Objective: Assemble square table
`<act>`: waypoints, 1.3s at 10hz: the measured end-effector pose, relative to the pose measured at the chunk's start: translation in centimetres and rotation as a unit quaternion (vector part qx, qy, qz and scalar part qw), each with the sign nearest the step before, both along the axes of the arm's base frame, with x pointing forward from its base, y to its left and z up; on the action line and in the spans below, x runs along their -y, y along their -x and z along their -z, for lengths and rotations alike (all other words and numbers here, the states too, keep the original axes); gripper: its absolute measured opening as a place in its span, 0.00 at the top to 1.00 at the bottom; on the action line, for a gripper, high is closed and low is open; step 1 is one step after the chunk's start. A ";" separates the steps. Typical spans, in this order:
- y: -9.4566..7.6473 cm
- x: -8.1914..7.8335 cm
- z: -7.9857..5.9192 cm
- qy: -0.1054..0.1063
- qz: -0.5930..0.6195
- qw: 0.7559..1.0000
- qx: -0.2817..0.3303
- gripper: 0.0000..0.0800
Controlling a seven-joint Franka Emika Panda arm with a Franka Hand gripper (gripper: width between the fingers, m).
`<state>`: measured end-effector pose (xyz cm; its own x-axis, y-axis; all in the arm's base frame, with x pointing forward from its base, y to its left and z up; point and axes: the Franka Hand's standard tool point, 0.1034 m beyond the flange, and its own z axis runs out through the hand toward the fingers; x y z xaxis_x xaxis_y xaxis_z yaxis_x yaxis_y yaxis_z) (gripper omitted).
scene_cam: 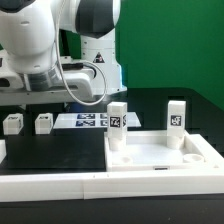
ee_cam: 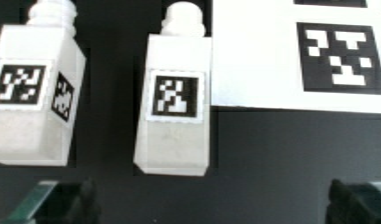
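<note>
The square table's flat white top (scene_cam: 150, 153) lies on the dark table at the exterior view's right. Two tagged legs (scene_cam: 117, 126) (scene_cam: 176, 116) stand upright at its far corners. Two more white legs (scene_cam: 13, 123) (scene_cam: 43, 123) lie loose on the exterior view's left, under the arm (scene_cam: 45, 55). In the wrist view these two legs (ee_cam: 36, 95) (ee_cam: 174, 100) lie side by side, tags up. My gripper (ee_cam: 201, 205) hovers above them, open and holding nothing. Its dark fingertips (ee_cam: 45, 205) show at the frame's edge, and the nearer leg's end lies in the wide gap between them.
The marker board (scene_cam: 85, 120) (ee_cam: 329, 50) lies flat just right of the loose legs. A long white rail (scene_cam: 55, 186) runs along the front and meets the table top's near edge. A green wall backs the scene.
</note>
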<state>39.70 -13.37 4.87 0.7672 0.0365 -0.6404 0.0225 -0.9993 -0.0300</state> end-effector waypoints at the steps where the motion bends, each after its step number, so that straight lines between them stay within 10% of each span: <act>1: 0.1 0.0 0.1 0.000 0.000 1.000 -0.003 0.19; 6: 2.1 0.7 1.4 -0.003 0.004 0.994 -0.111 0.19; 13: 4.1 0.4 3.9 0.007 -0.001 0.995 -0.097 0.19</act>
